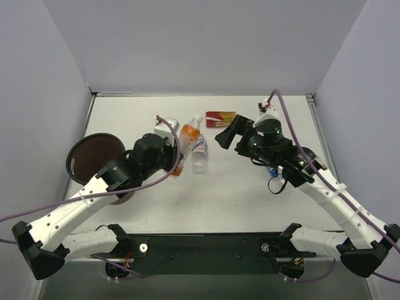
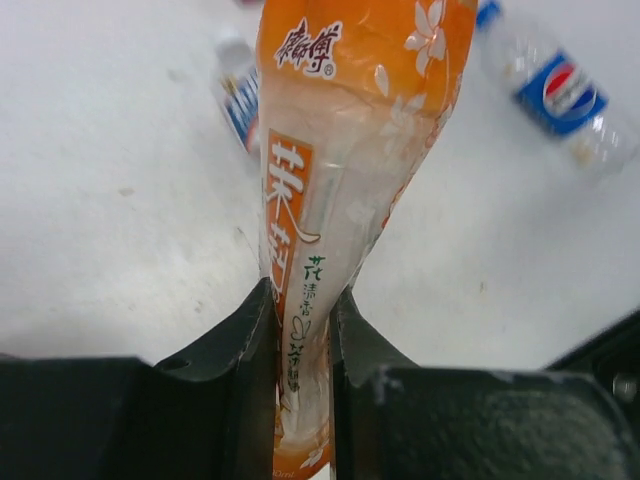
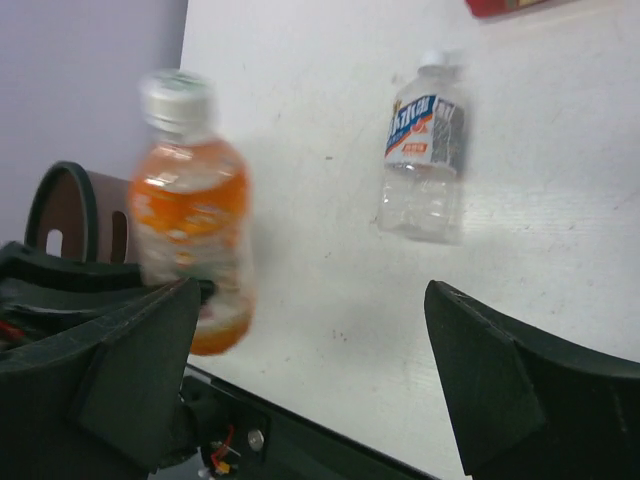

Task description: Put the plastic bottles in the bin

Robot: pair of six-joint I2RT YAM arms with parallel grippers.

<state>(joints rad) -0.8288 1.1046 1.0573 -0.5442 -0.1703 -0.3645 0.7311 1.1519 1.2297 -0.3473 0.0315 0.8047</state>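
Left gripper [image 2: 300,325] clenches orange bottle [image 2: 360,130] by its squashed end; may slip en route to bin [image 1: 92,153], 9 o'clock. Right gripper [image 3: 310,300] released.

The orange bottle [image 2: 350,150] carries the clearest print. At the top of its label stand the red brand characters 康师傅 on a white patch, and below them a vertical orange panel bears large white 茉莉. Under that run smaller green characters, probably 花清香, though the crumpled wrap leaves this unsure. The Pepsi bottle [image 2: 560,95], lying on the desk [image 2: 120,250], shows the round red, white and blue Pepsi globe on a blue label. The clear bottle [image 3: 422,150] has a blue-and-white label with a red mark, its print too blurred to read. The red-and-yellow box [image 1: 220,118] is too small to read.
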